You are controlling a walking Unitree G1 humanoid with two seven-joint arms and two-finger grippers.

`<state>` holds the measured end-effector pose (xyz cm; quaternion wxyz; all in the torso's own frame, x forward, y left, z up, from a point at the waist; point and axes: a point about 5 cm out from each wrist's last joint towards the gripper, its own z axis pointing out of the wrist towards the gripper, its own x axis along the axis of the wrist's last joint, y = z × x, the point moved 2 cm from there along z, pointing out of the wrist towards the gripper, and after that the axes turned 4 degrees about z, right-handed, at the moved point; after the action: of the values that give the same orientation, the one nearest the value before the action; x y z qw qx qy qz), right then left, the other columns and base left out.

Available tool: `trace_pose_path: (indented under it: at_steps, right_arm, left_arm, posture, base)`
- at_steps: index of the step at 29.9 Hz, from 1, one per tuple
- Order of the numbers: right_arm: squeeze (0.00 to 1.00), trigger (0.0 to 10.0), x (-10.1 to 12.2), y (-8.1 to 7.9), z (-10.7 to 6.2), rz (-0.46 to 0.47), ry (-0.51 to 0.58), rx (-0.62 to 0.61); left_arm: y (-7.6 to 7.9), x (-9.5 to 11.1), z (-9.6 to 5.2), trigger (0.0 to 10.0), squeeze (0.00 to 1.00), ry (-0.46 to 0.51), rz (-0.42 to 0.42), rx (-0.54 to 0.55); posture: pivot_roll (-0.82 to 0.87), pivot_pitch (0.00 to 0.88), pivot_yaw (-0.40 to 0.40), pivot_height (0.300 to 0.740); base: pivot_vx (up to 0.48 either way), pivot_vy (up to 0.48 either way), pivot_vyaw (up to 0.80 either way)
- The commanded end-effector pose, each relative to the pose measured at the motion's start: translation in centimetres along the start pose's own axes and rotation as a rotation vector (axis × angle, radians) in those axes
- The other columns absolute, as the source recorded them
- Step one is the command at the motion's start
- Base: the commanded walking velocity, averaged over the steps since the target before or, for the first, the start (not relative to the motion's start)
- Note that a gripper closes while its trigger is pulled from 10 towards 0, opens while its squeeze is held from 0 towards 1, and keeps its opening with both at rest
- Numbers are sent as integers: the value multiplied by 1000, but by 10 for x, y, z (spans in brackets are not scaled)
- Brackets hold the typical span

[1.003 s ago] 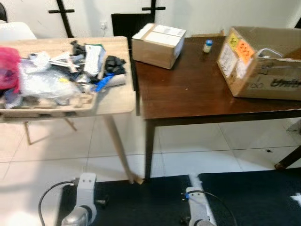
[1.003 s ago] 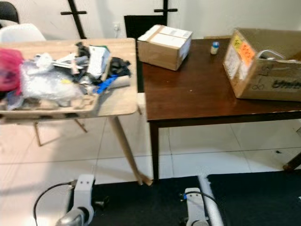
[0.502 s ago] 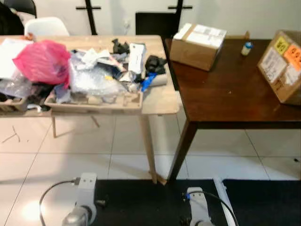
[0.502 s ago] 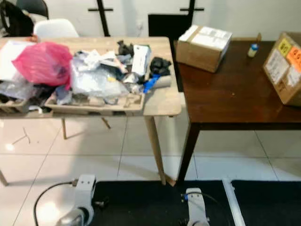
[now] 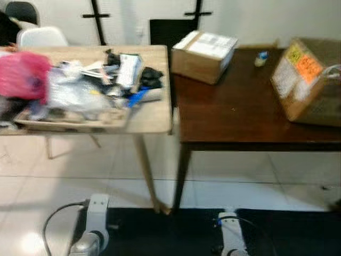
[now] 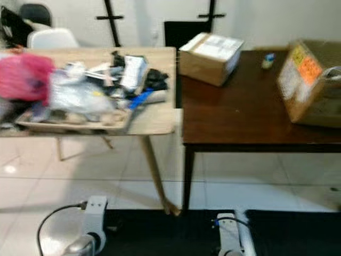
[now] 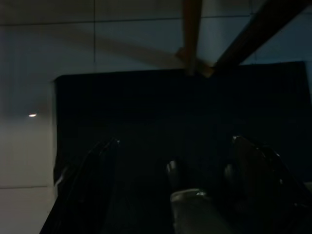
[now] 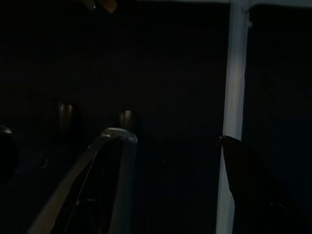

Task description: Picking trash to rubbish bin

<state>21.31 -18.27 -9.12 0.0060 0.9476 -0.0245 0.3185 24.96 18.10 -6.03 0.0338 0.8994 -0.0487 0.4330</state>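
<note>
Ahead on the pale worktop (image 5: 154, 114) we see the trash pile (image 5: 80, 88) beside a pink bag (image 5: 21, 74). Our left end effector (image 7: 175, 161) and right end effector (image 8: 165, 161) hang released above the black mat (image 5: 160, 229).

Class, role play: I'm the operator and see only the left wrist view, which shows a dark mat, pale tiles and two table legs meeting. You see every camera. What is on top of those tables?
Observer: The light wooden table holds a heap of trash, with a pink bag at its left end.
Operator: And the dark table?
Observer: The dark table carries a closed cardboard box at the back, a small bottle, and a bigger open box on the right.
Operator: Where are my arms?
Observer: The left arm and right arm hang low over the black mat, short of both tables.
</note>
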Motion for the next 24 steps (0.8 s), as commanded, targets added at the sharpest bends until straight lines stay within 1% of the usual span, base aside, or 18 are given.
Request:
trace_pose_path:
  at_steps: [1, 13, 24]
  right_arm:
    - [0, 10000, -6, -6, 0, -3, -18, 17]
    - [0, 10000, -4, -9, 0, -17, -14, 29]
    - [0, 10000, -6, -8, 0, -19, -18, 26]
  left_arm:
    - [-5, -9, -4, 10000, 0, -24, 8, 16]
    - [-4, -13, -5, 10000, 0, -26, -11, 11]
    - [-5, -15, -6, 10000, 0, -30, -5, 5]
  posture:
    - [2, 116, 44, 740]
    - [5, 102, 40, 740]
    - [11, 98, 44, 740]
  base:
    - [0, 0, 0]
    - [0, 0, 0]
    - [0, 480, 0]
